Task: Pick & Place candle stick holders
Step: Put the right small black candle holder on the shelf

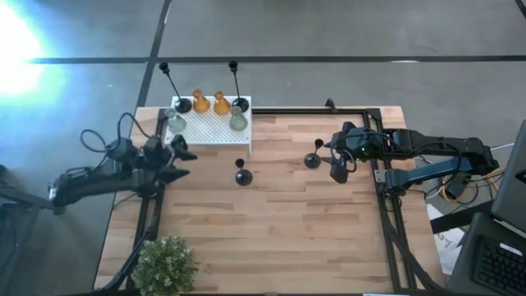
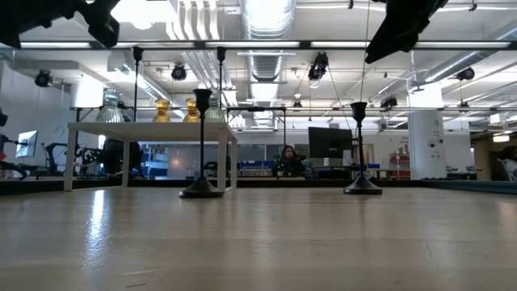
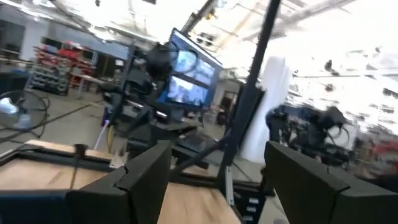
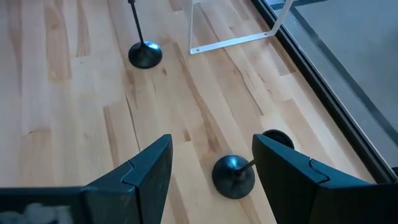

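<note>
Two dark arms of mine, both raised above the wooden tabletop (image 1: 329,238).

Left arm: reaches in from the left edge, level, forearm pointing toward the white perforated box (image 1: 212,127). My left end effector (image 1: 177,160) hangs in the air just beside the box's near left corner, fingers spread, nothing between them.

Right arm: comes in from the right edge, elbow folded back, wrist tilted downward. My right end effector (image 4: 211,168) hovers over a black candle stick holder with round bulbous base and thin stem (image 4: 233,176), fingers spread to either side of it, apart from it, gripping nothing.

Holders on the bare tabletop: that one (image 1: 313,158), upright near my right end effector; a second black one of the same shape (image 1: 243,175) at mid-table, just in front of the box, well apart from the first.

Holders on the box: two tall black ones (image 1: 182,104) at the far corners; two amber glass ones (image 1: 200,101) between them; two pale green glass ones (image 1: 176,123) nearer the front.

Other: green potted plant (image 1: 166,265) at the near left corner.
</note>
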You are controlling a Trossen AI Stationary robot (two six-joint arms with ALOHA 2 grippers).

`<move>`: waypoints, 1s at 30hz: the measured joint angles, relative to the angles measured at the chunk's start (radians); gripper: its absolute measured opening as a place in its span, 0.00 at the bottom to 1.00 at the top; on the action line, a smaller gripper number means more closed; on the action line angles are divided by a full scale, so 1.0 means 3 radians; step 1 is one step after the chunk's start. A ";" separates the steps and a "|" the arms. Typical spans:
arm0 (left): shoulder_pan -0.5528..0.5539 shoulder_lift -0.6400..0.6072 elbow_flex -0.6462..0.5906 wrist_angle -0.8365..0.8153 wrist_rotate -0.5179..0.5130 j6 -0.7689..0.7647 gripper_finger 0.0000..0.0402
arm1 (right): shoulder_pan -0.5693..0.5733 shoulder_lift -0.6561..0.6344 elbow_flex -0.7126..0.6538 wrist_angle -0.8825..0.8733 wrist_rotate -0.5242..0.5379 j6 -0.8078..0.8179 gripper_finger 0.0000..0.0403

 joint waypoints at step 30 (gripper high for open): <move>-0.1318 0.1003 0.0616 -0.0843 -0.2461 0.1045 0.66 | 0.0385 0.0042 -0.2105 0.2549 0.1678 0.1220 0.43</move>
